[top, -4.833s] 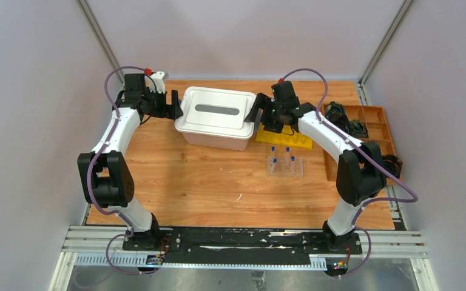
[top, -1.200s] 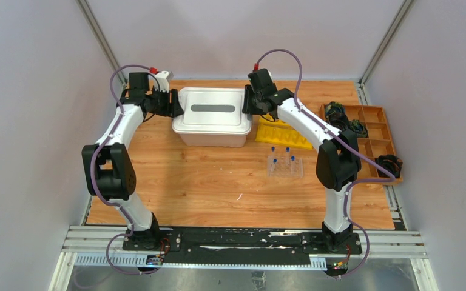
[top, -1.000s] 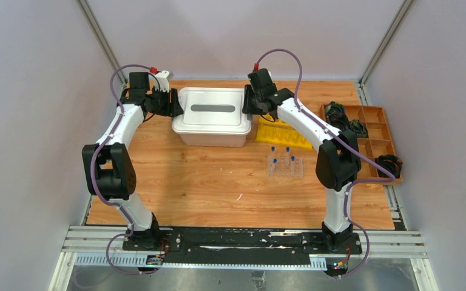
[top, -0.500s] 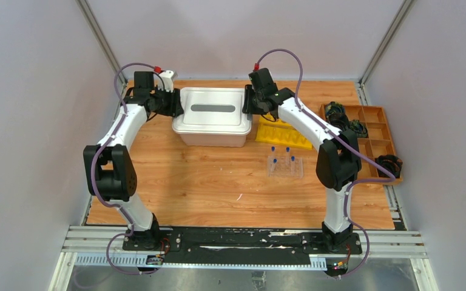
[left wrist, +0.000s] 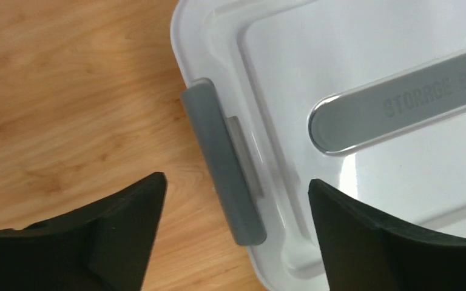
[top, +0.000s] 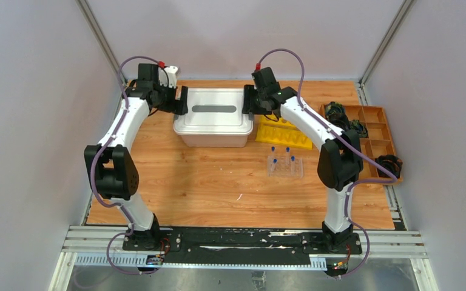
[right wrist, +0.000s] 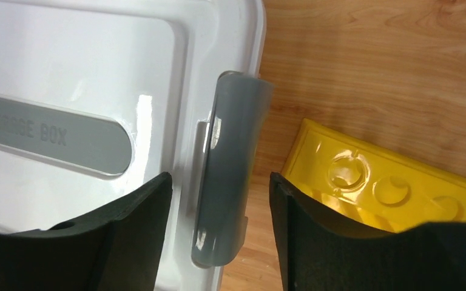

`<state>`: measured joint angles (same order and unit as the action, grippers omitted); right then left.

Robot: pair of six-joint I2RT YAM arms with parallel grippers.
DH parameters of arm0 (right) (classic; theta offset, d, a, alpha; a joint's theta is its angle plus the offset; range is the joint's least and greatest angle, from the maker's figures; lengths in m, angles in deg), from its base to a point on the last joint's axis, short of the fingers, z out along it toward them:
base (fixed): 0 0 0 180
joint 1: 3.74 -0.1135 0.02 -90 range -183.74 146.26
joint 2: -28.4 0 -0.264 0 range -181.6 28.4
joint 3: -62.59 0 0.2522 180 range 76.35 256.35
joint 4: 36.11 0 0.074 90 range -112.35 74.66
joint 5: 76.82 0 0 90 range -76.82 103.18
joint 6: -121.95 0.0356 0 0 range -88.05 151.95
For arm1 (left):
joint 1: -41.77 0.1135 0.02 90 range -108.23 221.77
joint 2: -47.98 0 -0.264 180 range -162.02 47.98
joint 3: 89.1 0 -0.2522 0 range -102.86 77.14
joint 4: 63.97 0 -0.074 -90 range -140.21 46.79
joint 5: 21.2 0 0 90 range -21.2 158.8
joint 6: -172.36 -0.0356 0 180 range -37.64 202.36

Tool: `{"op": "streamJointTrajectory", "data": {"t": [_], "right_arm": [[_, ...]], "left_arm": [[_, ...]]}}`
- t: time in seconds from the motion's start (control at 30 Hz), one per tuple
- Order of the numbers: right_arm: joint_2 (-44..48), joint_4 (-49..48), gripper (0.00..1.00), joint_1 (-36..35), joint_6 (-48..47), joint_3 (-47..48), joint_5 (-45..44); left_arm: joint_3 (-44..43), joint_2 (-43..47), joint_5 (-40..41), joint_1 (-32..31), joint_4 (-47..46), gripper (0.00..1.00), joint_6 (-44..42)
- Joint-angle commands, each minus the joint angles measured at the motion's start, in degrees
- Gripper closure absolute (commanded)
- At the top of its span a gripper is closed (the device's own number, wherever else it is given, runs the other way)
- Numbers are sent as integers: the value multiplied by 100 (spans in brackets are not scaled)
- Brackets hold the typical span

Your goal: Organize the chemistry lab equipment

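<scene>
A clear tube rack (top: 285,168) with small blue-capped tubes (top: 287,150) stands right of centre on the wooden table. Behind it sits a white storage box (top: 212,121) with its lid on. My left gripper (top: 180,100) hovers open at the box's left end. In the left wrist view its fingers (left wrist: 115,236) straddle the grey left latch (left wrist: 221,163) without touching it. My right gripper (top: 247,102) stands open at the box's right end. In the right wrist view the grey right latch (right wrist: 230,163) lies between its fingers (right wrist: 127,236), with a gap on both sides.
A yellow moulded holder (top: 282,134) lies just right of the box, close beside my right gripper's outer finger. An orange compartment tray (top: 373,130) with dark parts sits at the table's right edge. The booth walls stand close behind both arms.
Both grippers have opened again at the box's end latches. The left wrist has turned a little. The box, set down earlier, has stayed put.
</scene>
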<state>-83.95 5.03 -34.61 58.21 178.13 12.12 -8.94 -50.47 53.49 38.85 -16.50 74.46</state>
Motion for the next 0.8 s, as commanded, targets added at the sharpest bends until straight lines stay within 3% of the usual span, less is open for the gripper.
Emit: {"op": "streamJointTrajectory", "data": {"t": [0.0, 0.1, 0.23, 0.33, 0.5, 0.63, 0.77], "right_arm": [[393, 412, 29, 146, -200, 246, 234], [681, 527, 7, 174, -338, 366, 175], [1257, 810, 4, 206, -541, 349, 114], [2045, 832, 2, 325, -659, -270, -352], [3937, 292, 1, 672, -801, -2395, -1257], [5187, 72, 0, 892, -820, -3964, -2192], [5901, -387, 0, 1059, -825, -5026, -3297]], "left_arm": [[-866, 334, -288, -95, 756, 0, -115], [-1258, 661, -403, -5, 1086, 0, -211], [-1299, 1183, -527, 175, 1503, 0, -405], [-516, 1751, -376, 436, 1533, 0, -655], [1542, 2681, -479, 836, 1014, 0, -1061], [3033, 3407, -258, 940, -89, 0, -1025], [3956, 3928, 27, 942, -1209, 0, -644]]}}
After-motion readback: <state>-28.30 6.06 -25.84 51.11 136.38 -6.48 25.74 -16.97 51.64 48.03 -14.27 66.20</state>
